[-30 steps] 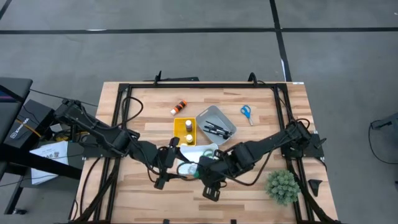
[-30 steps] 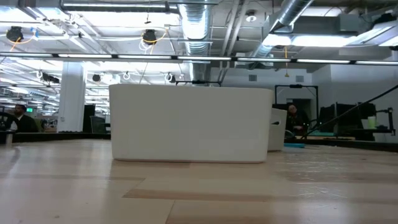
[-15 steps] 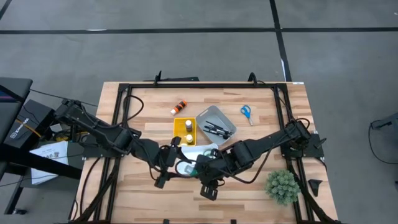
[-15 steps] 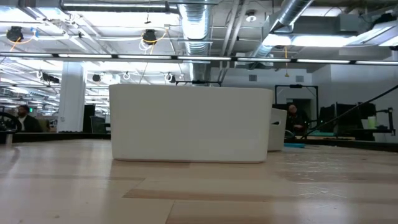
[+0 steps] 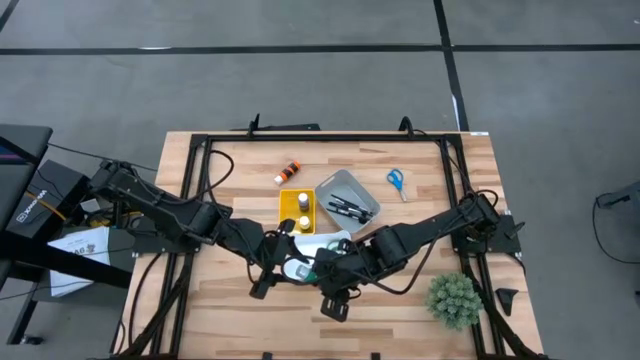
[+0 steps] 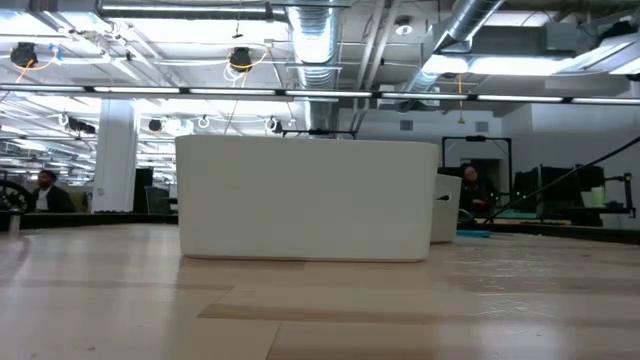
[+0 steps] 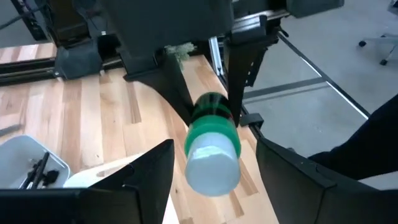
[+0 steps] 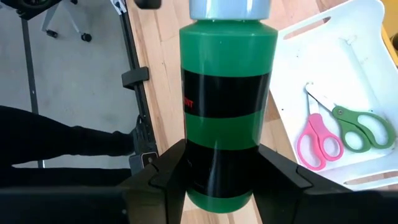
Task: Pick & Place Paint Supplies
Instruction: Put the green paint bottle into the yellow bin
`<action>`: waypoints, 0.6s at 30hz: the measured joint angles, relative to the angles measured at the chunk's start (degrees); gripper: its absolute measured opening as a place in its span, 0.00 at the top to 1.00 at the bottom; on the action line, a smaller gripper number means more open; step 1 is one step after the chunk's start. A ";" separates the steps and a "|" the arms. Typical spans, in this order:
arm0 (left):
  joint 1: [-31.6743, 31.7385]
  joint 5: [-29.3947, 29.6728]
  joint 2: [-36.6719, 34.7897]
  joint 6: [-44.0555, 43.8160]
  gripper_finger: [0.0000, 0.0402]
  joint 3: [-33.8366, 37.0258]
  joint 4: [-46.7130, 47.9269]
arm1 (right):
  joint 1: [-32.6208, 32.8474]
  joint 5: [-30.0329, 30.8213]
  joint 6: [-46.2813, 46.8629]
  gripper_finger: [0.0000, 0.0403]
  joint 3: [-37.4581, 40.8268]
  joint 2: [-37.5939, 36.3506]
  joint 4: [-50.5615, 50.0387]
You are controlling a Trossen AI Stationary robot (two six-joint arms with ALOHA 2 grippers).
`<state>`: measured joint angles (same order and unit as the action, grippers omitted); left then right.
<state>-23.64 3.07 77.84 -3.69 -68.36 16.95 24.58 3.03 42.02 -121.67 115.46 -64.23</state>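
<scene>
Right gripper [image 8: 217, 186] clamps the green paint bottle [image 8: 227, 93] — left gripper [image 7: 211, 180], wide at nine o'clock, should close squarely on its cap (a handover, I'd guess) before right releases

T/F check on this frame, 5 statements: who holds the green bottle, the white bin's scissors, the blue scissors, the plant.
1. The right gripper grips the green paint bottle. True.
2. The left gripper is clamped on the bottle's cap. False: its fingers stand apart around it.
3. Pink and green scissors lie in the white bin. True.
4. The blue scissors are in the grey tray. False: they lie on the table beside it.
5. The plant sits between the grippers. False: it stands near the table's right corner.
</scene>
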 joint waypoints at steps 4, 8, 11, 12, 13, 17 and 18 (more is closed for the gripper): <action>0.00 -0.04 -0.02 -0.19 0.47 0.00 1.03 | -0.07 0.02 0.48 0.64 0.02 0.00 0.01; 0.00 -0.04 -0.02 -0.19 0.48 0.00 1.04 | -0.36 0.02 0.48 0.64 0.02 0.00 0.04; 0.00 -0.03 -0.02 -0.19 0.51 0.00 0.97 | -0.50 0.02 0.48 0.64 0.02 0.00 0.09; 0.00 0.00 -0.02 -0.19 0.52 0.00 1.02 | -0.64 0.00 0.50 0.64 0.00 0.00 0.11; 0.00 0.03 -0.02 -0.19 0.53 0.00 1.03 | -0.68 -0.06 0.50 0.64 0.02 0.00 0.16; 0.12 0.07 -0.02 -0.21 0.59 0.00 1.05 | -0.76 -0.11 0.48 0.64 0.01 0.00 0.33; 0.30 0.06 -0.04 -0.21 0.61 0.00 1.05 | -0.77 -0.13 0.48 0.64 0.02 0.00 0.40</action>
<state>-23.34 3.12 77.80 -3.90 -68.36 18.00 23.81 2.90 42.50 -121.65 115.46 -63.83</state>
